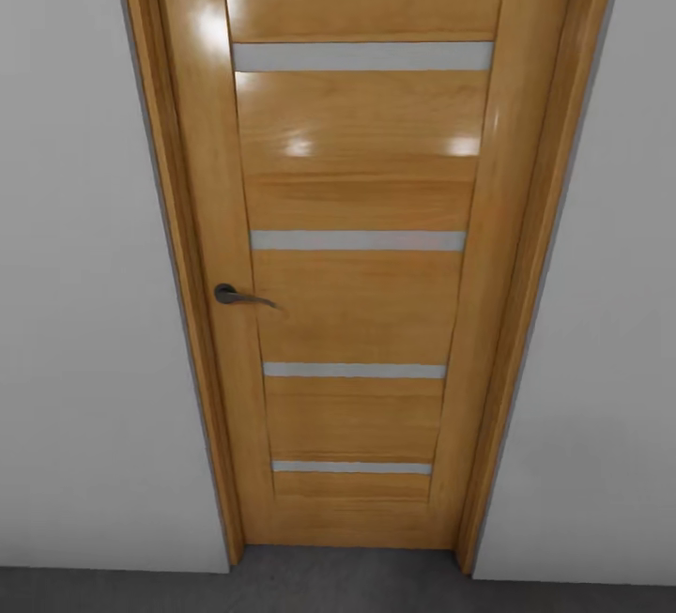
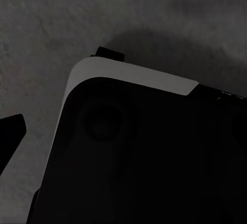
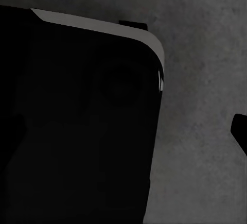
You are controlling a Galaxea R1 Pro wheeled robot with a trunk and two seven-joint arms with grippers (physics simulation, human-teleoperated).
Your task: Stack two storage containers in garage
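The robot stands in front of a closed wooden door, seen from the head camera. The door has four narrow frosted strips across it and a dark lever handle on its left side. White walls stand on both sides of it, and a band of dark grey concrete floor runs along its foot.

The left wrist camera looks down on the same mottled grey floor, with the robot's own dark base and its pale edge below the arm. A dark tip at the border of this picture may be a finger of the left hand, but I cannot tell if this hand is released or clenched. The right wrist camera gives the mirror picture: floor, the dark base, and one dark tip at the border. The state of the right hand I also cannot tell.

No storage container is visible in these pictures, so I cannot say which way a container lies from either hand, how its long axis runs, or which arm is nearer. Nothing red-orange shows near either tip, so both hands seem to carry nothing. My judgement is that the robot is travelling between rooms, and the door ahead is the thing that the coming move depends on.
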